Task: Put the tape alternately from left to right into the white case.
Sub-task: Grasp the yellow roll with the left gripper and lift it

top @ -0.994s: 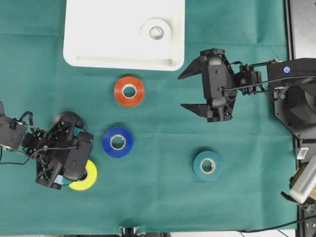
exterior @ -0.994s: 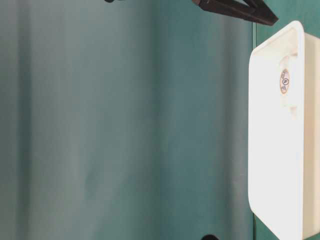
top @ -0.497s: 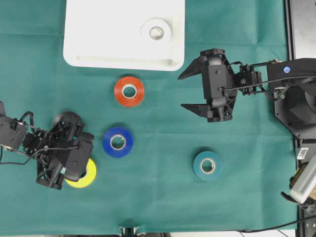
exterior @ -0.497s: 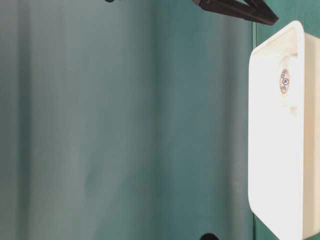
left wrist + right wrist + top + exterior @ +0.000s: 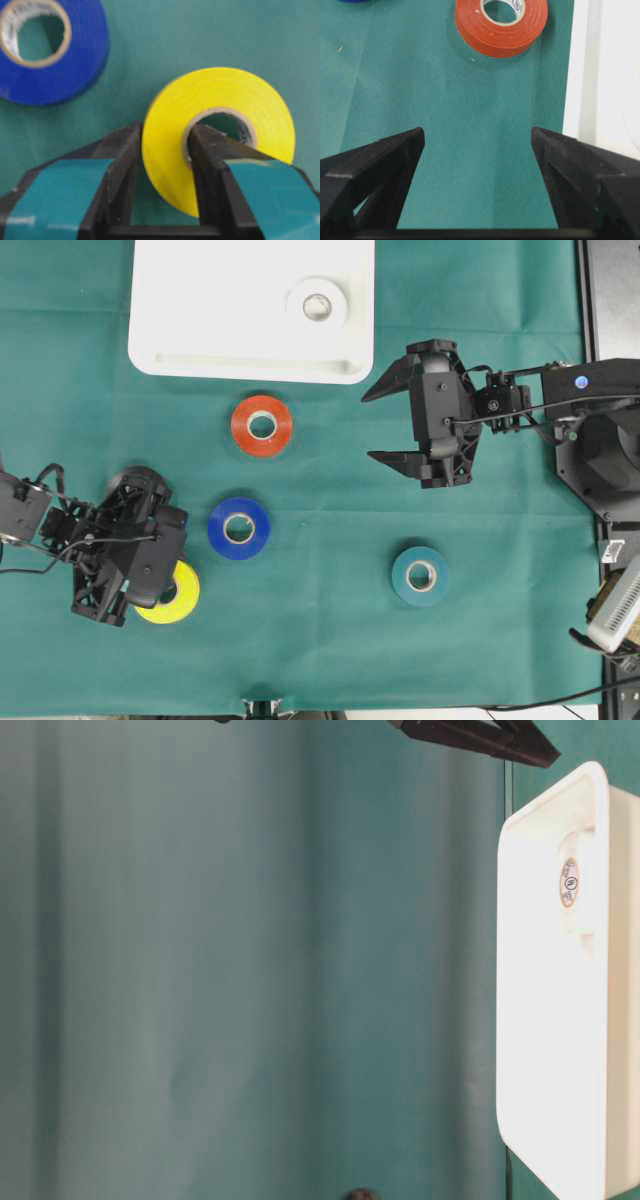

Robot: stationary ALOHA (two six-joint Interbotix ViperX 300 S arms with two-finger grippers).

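Observation:
My left gripper [image 5: 168, 582] [image 5: 166, 132] is shut on the wall of the yellow tape [image 5: 174, 598] [image 5: 220, 100], one finger inside its core and one outside. A blue tape [image 5: 239, 528] [image 5: 45, 45] lies just beside it on the cloth. Further back are a red-orange tape [image 5: 262, 425] [image 5: 501, 22] and, at the right front, a teal tape [image 5: 420, 576]. The white case [image 5: 200, 300] [image 5: 560, 1050] [image 5: 610, 75] sits at the back with a white tape [image 5: 317, 305] inside. My right gripper [image 5: 368, 425] [image 5: 476, 135] hangs open and empty over bare cloth, right of the red-orange tape.
Green cloth [image 5: 320, 640] covers the table, and its front edge runs along the bottom of the overhead view. The right arm's base and other equipment [image 5: 605, 460] stand along the right edge. One right finger [image 5: 470, 735] shows at the top of the table-level view.
The left gripper has shut on the yellow tape's wall, and the tape has shifted slightly with it. The right arm has stayed where it was, still open.

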